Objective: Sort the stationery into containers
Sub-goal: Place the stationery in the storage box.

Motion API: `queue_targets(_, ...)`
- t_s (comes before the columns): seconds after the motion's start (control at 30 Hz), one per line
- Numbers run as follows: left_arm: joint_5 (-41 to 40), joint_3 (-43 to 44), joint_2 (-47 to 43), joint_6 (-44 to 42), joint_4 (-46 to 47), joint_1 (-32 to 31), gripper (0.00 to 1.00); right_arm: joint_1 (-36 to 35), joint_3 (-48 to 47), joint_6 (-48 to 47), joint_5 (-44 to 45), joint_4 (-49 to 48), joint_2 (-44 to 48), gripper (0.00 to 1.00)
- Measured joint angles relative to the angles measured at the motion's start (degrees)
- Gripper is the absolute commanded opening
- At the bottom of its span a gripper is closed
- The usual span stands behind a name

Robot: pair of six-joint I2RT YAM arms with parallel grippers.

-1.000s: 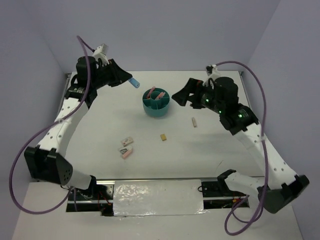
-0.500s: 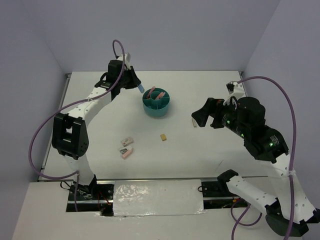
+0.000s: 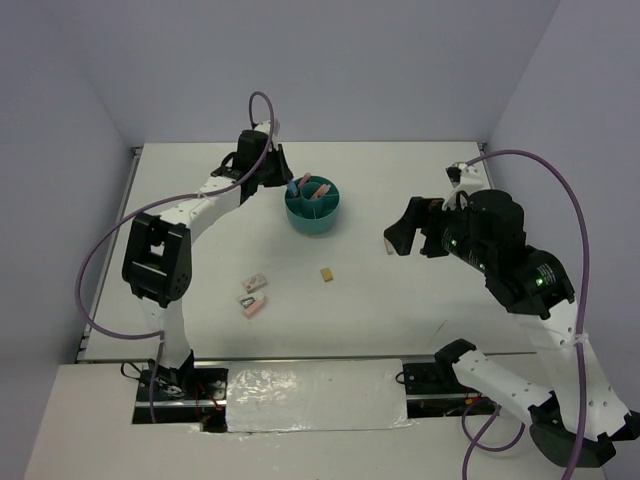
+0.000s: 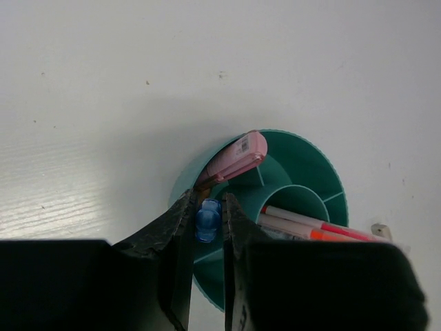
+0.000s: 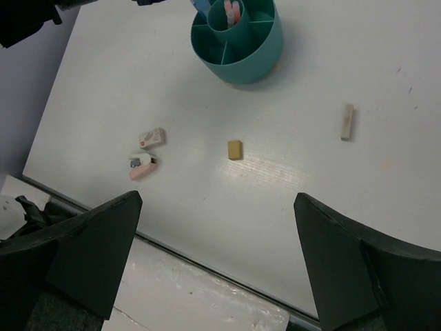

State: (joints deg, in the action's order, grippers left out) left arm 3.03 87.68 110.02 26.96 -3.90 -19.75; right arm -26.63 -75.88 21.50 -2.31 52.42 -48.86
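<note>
L jaws moved to tub (image 4: 308, 163), blue capsule (image 4: 207, 220) betw. them

No legible text; small label (image 4: 242, 144) on pink capsule (image 4: 233, 158) unreadable.

The top view looks down from high at the near side on the whole table (image 3: 400, 190), with the teal tub (image 3: 310, 222) above centre. The left wrist view is close over that tub; the right wrist view sees it from farther, at top centre.
</note>
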Motion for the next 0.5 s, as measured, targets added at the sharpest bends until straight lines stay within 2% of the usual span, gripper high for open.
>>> queue_targets(0.1, -0.7, 0.6, 1.1, -0.4, -0.3, -0.2, 0.22, 0.0, 0.0, 0.0, 0.0, 0.1, 0.6, 1.00)
queue_targets(0.13, -0.9, 0.9, 1.2, -0.7, -0.3, -0.3, 0.33, 0.0, 0.0, 0.0, 0.0, 0.1, 0.8, 1.00)
queue_targets(0.2, -1.3, 1.1, 1.2, -1.4, -0.3, -0.3, 0.47, 0.0, 0.0, 0.0, 0.0, 0.1, 1.1, 1.00)
queue_targets(0.23, -1.3, 1.3, 1.2, -1.6, -0.2, -0.3, 0.63, 0.0, 0.0, 0.0, 0.0, 0.2, 1.2, 1.00)
queue_targets(0.33, -1.6, 1.3, 1.2, -1.8, 0.2, -0.3, 0.82, 0.0, 0.0, 0.0, 0.0, 0.2, 1.4, 1.00)
queue_targets(0.4, -1.7, 1.0, 1.1, -1.7, 0.5, -0.3, 0.86, 0.0, 0.0, 0.0, 0.0, 0.2, 1.4, 1.00)
queue_targets(0.5, -1.7, 0.0, 0.4, -1.5, 0.5, -0.3, 0.87, 0.0, 0.1, 0.0, 0.0, 0.1, 1.4, 1.00)
